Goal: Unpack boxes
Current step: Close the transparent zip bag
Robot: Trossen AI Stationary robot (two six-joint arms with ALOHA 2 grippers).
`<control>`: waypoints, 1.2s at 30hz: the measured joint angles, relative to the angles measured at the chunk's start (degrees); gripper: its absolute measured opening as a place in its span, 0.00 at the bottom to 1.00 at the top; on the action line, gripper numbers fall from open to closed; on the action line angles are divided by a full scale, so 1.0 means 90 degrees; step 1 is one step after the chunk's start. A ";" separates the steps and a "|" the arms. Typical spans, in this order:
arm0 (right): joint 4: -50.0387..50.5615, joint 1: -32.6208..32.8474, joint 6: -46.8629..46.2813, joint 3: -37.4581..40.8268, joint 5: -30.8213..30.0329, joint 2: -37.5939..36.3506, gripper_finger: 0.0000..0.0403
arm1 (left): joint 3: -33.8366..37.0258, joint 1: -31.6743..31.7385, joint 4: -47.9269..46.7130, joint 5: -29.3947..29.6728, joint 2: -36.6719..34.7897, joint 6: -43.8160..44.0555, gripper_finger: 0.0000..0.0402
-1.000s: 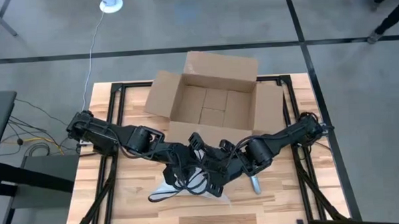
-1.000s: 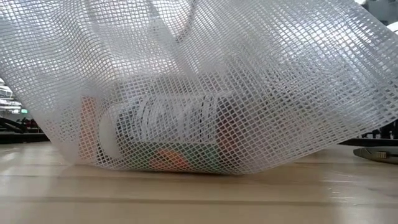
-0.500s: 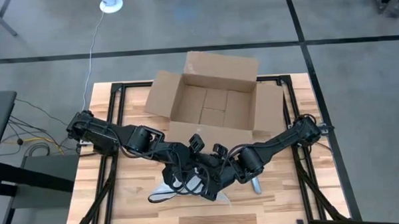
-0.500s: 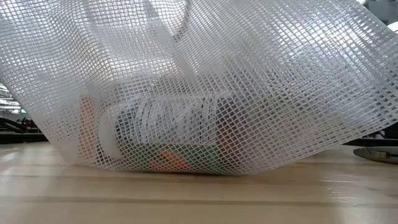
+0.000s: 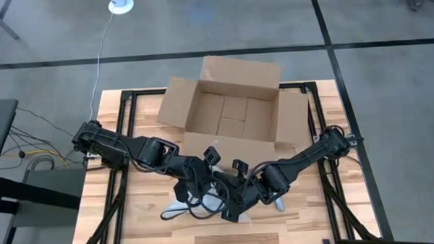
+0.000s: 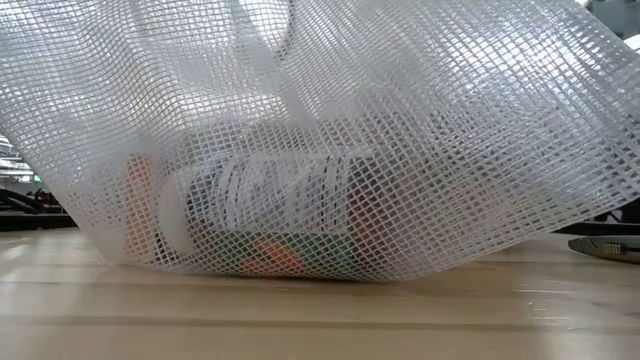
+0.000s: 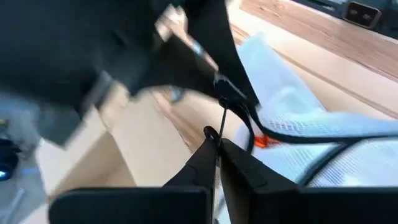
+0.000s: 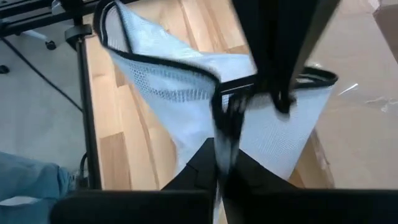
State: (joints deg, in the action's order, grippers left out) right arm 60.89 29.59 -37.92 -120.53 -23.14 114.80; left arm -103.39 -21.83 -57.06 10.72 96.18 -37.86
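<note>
Here the open cardboard box (image 5: 231, 110) sits at the table's (image 5: 144, 211) far edge, flaps spread, its inside bare brown. Just in front of it, both grippers meet over a white mesh bag (image 6: 330, 150). The left gripper (image 7: 217, 140) and right gripper (image 8: 217, 149) each pinch its black-edged rim, fingers closed narrow. No writing is legible anywhere.

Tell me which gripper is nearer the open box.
Left. The left gripper sits just below the box's front flap; the right gripper is farther down the table, over the mesh bag.
</note>
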 joint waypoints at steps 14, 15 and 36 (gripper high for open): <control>0.0251 0.0374 0.0051 -0.0186 -0.0556 -0.0051 0.00 | 0.0058 -0.0025 0.0324 0.0049 0.0036 0.0380 0.00; 0.0231 0.0348 0.0052 -0.0169 -0.0556 -0.0046 0.00 | 0.0058 -0.0026 0.0379 0.0053 0.0037 0.0380 0.00; 0.0138 0.0127 0.0070 -0.0124 -0.0270 -0.0035 0.00 | 0.0058 -0.0018 0.0903 0.0012 0.0044 -0.0082 0.19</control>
State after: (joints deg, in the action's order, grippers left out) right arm 62.13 30.73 -37.29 -121.64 -25.56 114.48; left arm -102.87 -22.00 -48.93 10.83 96.57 -38.60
